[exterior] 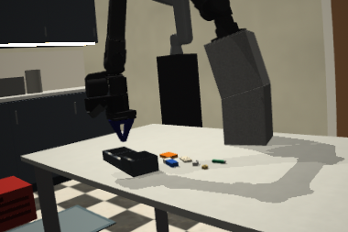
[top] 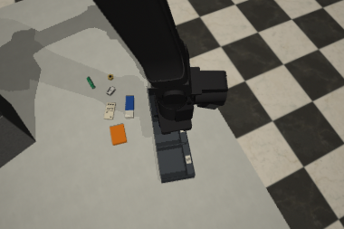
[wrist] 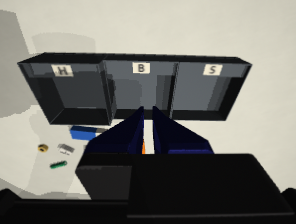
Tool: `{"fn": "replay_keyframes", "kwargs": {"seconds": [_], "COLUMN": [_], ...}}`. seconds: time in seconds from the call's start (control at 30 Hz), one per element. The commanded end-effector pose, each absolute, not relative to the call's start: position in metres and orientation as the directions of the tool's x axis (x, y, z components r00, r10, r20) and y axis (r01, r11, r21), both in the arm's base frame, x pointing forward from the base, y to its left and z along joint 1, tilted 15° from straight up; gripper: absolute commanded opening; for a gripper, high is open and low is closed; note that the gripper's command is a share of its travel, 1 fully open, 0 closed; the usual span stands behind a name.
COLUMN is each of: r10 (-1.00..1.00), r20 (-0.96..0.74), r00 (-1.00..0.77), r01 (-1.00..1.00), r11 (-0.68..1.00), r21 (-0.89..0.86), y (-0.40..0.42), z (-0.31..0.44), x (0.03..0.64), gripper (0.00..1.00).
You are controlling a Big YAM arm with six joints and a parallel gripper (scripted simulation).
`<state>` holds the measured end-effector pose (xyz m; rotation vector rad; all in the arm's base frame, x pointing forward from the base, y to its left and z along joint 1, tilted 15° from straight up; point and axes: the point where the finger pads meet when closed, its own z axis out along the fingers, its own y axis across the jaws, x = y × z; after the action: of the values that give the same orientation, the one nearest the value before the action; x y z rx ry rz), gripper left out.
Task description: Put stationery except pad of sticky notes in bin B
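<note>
A dark three-part bin (top: 174,156) stands on the table, its compartments marked H (wrist: 62,70), B (wrist: 141,68) and S (wrist: 212,69). My gripper (wrist: 148,111) hangs above the bin (exterior: 130,160), over the B compartment, with its blue fingers (exterior: 121,136) nearly together. I see nothing between them. On the table left of the bin lie a blue and white eraser (top: 129,106), a small metal clip (top: 110,90), a green marker (top: 90,82) and an orange pad of sticky notes (top: 118,134). The arm hides the bin's far end in the top view.
A domino (top: 109,110) and a brass nut (top: 109,77) lie among the small things. The table's edge runs close along the bin's right side. A grey robot base (exterior: 243,93) stands at the table's far end.
</note>
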<state>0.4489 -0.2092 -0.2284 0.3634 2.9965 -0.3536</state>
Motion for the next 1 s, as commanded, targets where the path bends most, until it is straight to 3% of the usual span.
{"fn": "replay_keyframes", "kwargs": {"seconds": [0.0,0.97], "r10": [0.238,0.241], "r20": [-0.139,-0.16], "r00": [-0.961,-0.957], "r01": [0.264,0.272], "r11": [0.941,0.938], "r21": [-0.212,-0.214], "y": [-0.193,-0.222], "z": [-0.231,-0.284], "x": [0.456,0.467], "gripper": [0.09,0.09]}}
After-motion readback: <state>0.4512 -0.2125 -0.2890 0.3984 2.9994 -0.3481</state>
